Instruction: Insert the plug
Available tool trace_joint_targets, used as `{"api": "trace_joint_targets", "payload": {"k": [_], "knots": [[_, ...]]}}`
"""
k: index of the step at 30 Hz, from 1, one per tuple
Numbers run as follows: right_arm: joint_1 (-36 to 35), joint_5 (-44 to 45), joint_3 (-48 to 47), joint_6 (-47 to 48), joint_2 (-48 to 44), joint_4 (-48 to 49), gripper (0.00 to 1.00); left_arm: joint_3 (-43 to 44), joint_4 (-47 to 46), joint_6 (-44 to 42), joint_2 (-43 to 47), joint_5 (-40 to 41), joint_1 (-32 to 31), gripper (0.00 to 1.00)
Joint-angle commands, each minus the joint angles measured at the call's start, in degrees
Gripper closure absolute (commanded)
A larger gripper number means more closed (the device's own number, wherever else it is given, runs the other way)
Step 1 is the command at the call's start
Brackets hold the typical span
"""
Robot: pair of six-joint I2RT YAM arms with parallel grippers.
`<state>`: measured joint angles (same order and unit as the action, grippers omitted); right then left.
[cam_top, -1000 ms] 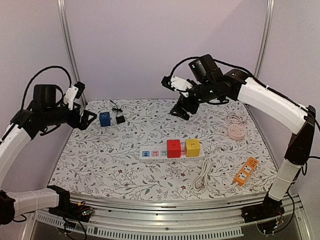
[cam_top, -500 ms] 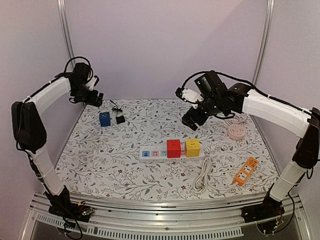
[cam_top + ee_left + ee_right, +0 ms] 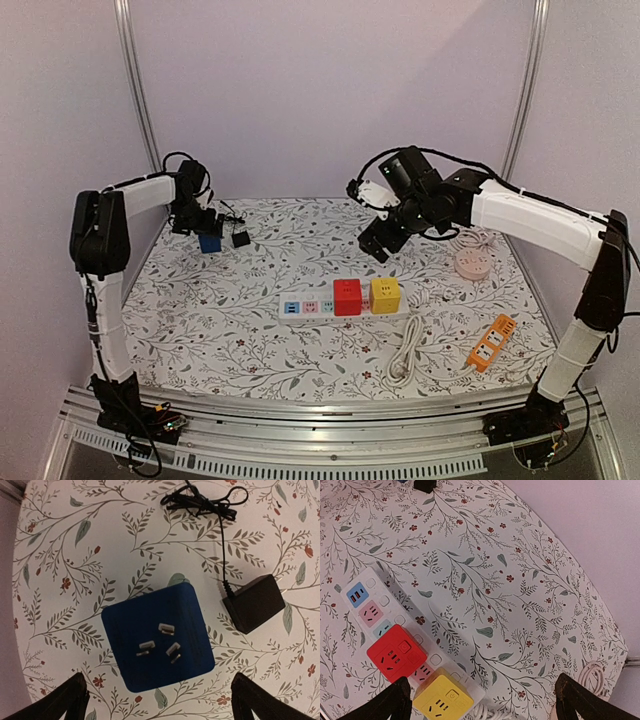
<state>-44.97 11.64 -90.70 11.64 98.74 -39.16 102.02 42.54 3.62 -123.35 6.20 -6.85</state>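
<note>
Blue cube plug (image 3: pixel 157 645), prongs up, sits at the far left of the worktop (image 3: pixel 250 340), just beside a black adapter (image 3: pixel 255 604) and directly below my left pincer (image 3: pixel 162 702). That pincer is spread wider than the cube, holds nothing, and the cube's faces are slightly askew to its line. My right pincer (image 3: pixel 485 702), equally wide and empty, hangs over the white power strip (image 3: pixel 300 309), well apart from the plug; I judge the left arm nearer.
</note>
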Motion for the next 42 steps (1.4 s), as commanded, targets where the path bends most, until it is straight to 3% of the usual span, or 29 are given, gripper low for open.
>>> {"api": "trace_joint_targets", "payload": {"k": [1,9,13,15,18,22,34,42], "knots": [[-0.1,0.4,-1.5,-0.7,1.2,-1.0,0.01,2.4,-3.5,2.2,-4.4,1.9,0.4,0.0],[-0.2,-0.2,-1.7,0.1,2.0,-1.2,0.01,5.8,-6.5,0.3,-9.1,4.4,1.2,0.1],[-0.2,0.0,-2.4,0.5,2.6,-1.3,0.01,5.4,-6.8,-0.1,-9.8,3.5,1.4,0.22],[-0.2,0.1,-2.8,0.7,2.9,-1.3,0.01,5.5,-7.0,-0.1,-10.0,3.0,1.8,0.34],[-0.1,-0.3,-3.5,1.0,3.5,-1.5,0.01,5.4,-7.2,-1.4,-9.9,1.6,2.0,0.58],[-0.1,-0.4,-3.7,1.1,3.5,-1.7,0.01,3.7,-7.2,-3.4,-8.2,0.7,2.1,0.99],[-0.2,-0.9,-3.5,0.1,1.0,-1.7,0.01,-10.1,-12.5,-12.5,11.3,-5.5,2.0,1.0],[-0.2,-3.9,-1.4,-1.6,-5.6,-0.7,0.01,-11.7,-4.0,-19.3,30.6,-18.1,-0.1,1.0]]}}
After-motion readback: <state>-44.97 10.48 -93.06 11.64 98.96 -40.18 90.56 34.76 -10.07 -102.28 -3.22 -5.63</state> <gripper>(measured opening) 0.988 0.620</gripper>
